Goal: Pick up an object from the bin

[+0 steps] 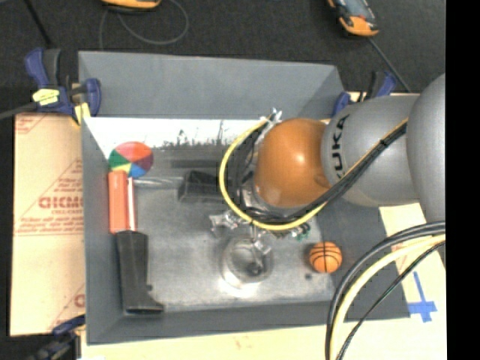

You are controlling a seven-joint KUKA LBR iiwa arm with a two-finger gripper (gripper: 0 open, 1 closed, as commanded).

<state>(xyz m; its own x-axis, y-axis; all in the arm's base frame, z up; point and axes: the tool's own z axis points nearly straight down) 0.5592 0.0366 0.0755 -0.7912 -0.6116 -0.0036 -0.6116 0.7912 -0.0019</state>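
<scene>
Nearest the camera, at the left of the floor of the grey metal bin (pixel 210 88), a long black bar-shaped thing (pixel 135 272) is laid lengthwise along the left wall, its wider foot turned to the near wall. To its right, in the near middle of the floor, a clear, round, cup-like thing (pixel 244 267) is seen. Further right, apart from it, a small orange ball lined in black like a basketball (pixel 325 257) is set near the right wall.

Directly over the far edge of the clear, round, cup-like thing the metal gripper (pixel 253 240) is found, low over the floor. Whether the gripper is open or closed cannot be told, and nothing can be made out as held in it. Whether the clear thing is touched cannot be told either.

Behind the gripper, the wrist is covered by an orange dome-shaped cover (pixel 289 163), around which a yellow cable (pixel 223 175) is looped.

Further back on the left, an orange cylinder (pixel 118 201) is laid in line with the black bar. A dark flat block (pixel 199 187) is placed left of the cable loop. In the far left corner a round thing in coloured segments (pixel 130 158) is lodged, just at the far end of the orange cylinder.
</scene>
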